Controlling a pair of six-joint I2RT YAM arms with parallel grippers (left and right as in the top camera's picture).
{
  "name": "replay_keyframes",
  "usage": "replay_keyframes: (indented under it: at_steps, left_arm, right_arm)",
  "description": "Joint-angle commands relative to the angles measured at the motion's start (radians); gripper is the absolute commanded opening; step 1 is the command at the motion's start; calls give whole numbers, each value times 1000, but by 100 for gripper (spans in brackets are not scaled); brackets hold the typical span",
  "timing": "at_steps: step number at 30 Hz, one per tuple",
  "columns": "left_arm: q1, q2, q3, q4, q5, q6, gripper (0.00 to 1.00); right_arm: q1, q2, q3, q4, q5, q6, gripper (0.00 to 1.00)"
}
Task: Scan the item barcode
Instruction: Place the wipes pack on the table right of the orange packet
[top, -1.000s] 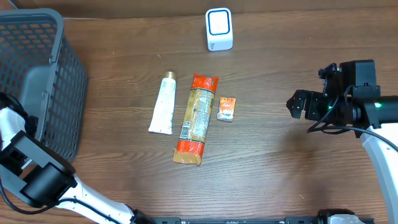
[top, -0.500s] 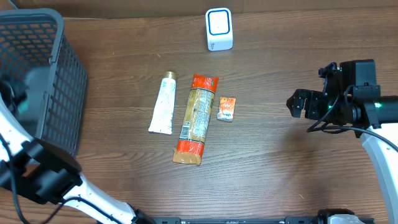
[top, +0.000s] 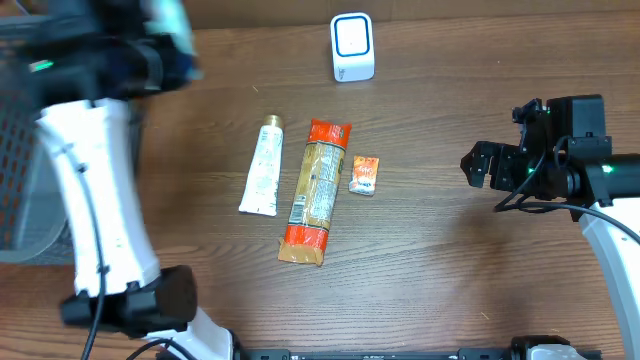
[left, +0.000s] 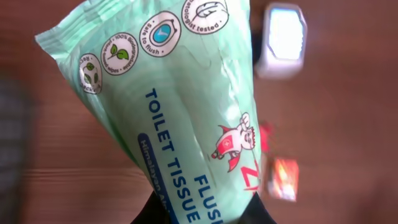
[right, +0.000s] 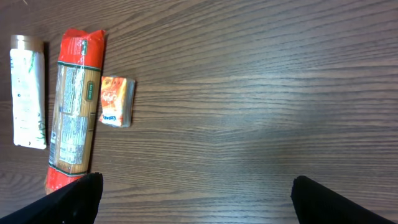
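A mint-green pack of flushable toilet tissue fills the left wrist view, and my left gripper is shut on its lower end. Overhead, that gripper is a blur at the top left with the pale pack in it. The white scanner stands at the back centre and shows blurred beyond the pack as the scanner. No barcode shows on the pack's visible face. My right gripper hovers open at the right, its fingers wide apart over bare wood.
A white tube, a long pasta pack and a small orange packet lie side by side mid-table. A grey plastic basket sits at the left edge, partly behind my left arm.
My left arm has swung up from the basket at the lower left to the top left, carrying the tissue pack. The right arm has not moved.
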Motion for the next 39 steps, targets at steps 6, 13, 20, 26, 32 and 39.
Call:
replay_keyframes:
  at_steps: [6, 13, 20, 26, 32, 39]
  left_arm:
    - [-451, 50, -472, 239, 19, -53, 4]
    - [-655, 51, -707, 482, -64, -195, 4]
    - [-744, 79, -818, 672, -57, -222, 4]
    - [-771, 122, -859, 820, -21, -289, 4]
    - [-771, 155, -859, 890, 103, -287, 100]
    - [-704, 131, -788, 811, 96, -238, 100]
  right_arm:
    - [-1, -1, 16, 6, 0, -2, 100]
    - [-1, 0, 16, 6, -1, -2, 100]
    - [-1, 17, 16, 5, -1, -1, 100]
    - [-1, 26, 16, 3, -1, -1, 100]
    - [-1, 26, 16, 4, -1, -1, 100]
    - [-1, 26, 16, 10, -31, 0, 100]
